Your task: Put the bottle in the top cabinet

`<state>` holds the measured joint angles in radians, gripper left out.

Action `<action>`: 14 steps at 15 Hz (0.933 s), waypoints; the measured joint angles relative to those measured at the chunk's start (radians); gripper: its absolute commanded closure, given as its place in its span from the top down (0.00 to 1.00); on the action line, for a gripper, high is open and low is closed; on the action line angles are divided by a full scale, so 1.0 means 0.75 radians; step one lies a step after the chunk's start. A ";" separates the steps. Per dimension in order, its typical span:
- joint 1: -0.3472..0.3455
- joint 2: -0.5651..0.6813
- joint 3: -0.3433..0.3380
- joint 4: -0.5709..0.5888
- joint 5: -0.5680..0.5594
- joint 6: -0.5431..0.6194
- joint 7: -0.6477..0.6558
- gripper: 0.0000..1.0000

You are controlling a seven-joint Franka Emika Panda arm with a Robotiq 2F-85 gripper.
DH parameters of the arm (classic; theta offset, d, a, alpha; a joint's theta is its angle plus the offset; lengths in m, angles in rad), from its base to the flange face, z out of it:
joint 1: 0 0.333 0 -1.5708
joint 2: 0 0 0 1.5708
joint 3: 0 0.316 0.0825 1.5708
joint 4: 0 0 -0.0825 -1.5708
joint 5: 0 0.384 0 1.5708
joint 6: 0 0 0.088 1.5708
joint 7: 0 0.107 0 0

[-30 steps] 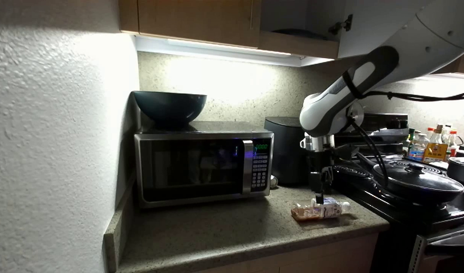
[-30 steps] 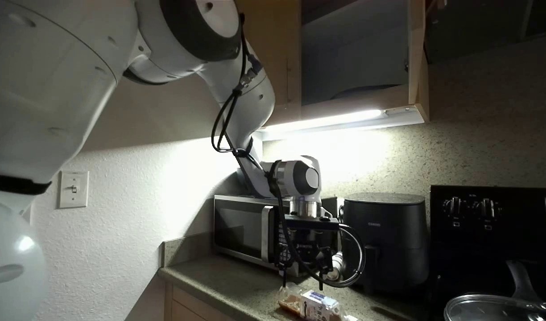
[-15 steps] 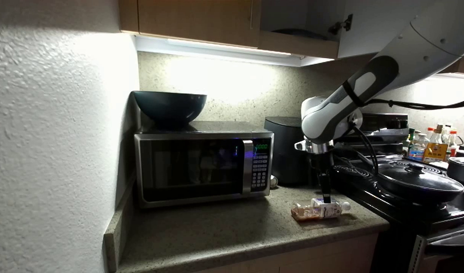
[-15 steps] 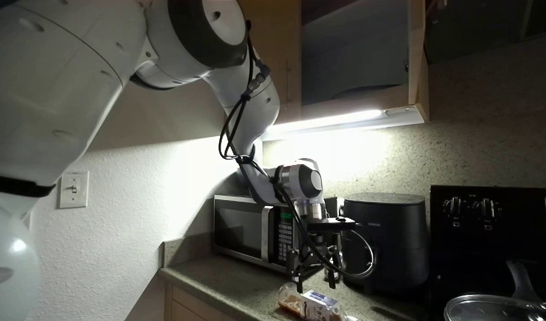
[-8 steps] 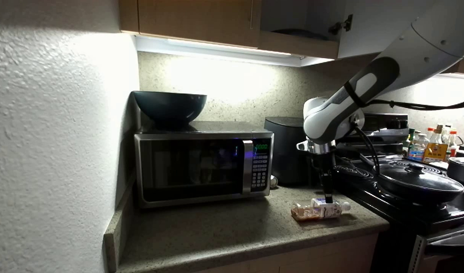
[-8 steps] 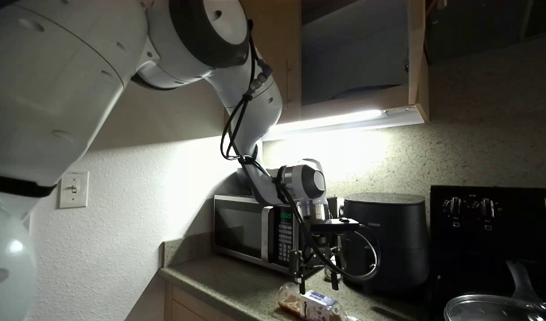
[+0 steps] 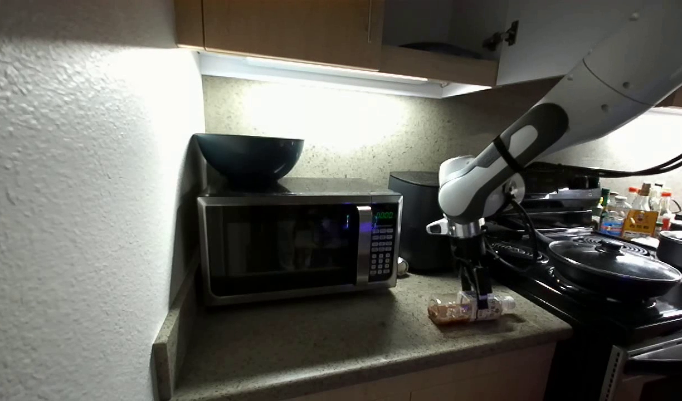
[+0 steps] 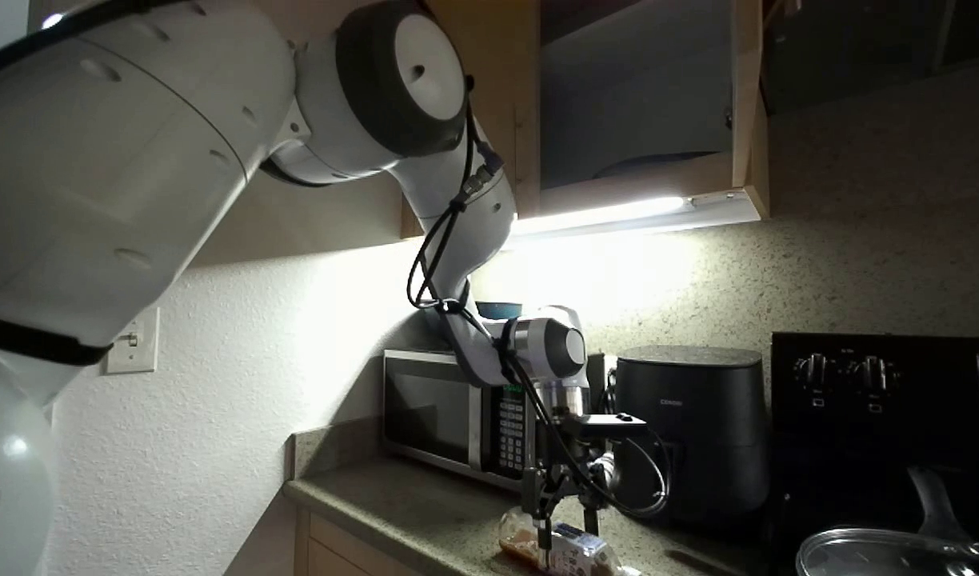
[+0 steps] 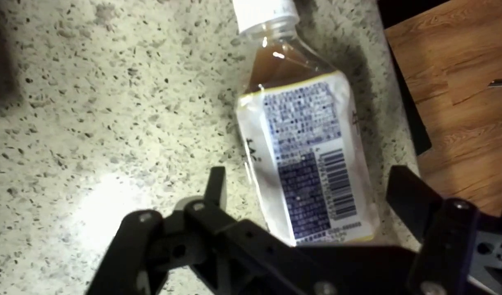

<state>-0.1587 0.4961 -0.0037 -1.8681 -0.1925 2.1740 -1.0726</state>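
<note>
The bottle (image 7: 451, 312) lies on its side on the counter near the front edge, clear plastic with brown contents, a pale printed label and a white cap. It also shows in an exterior view (image 8: 579, 550) and in the wrist view (image 9: 292, 110). My gripper (image 9: 306, 176) is open, with one finger on each side of the bottle's label part and gaps to it. In both exterior views the gripper (image 7: 481, 303) (image 8: 568, 538) is down at the bottle. The top cabinet (image 7: 285, 28) (image 8: 637, 180) is brown wood above a light strip; one of its compartments stands open.
A microwave (image 7: 285, 250) with a dark bowl (image 7: 249, 159) on top stands left of the bottle. A black air fryer (image 8: 689, 432) stands behind the gripper. A lidded pan (image 7: 614, 267) is on the stove. The open cabinet door (image 7: 553, 33) hangs above; a dark item (image 7: 441, 49) lies inside.
My gripper has turned above the bottle and then moved down, so its open fingers now reach on both sides of it. The bottle has not moved.
</note>
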 measured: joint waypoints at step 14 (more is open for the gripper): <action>0.006 0.017 -0.026 0.176 0.111 -0.343 0.490 0.24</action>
<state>-0.1541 0.5091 -0.0234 -1.7363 -0.1094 1.9167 -0.7055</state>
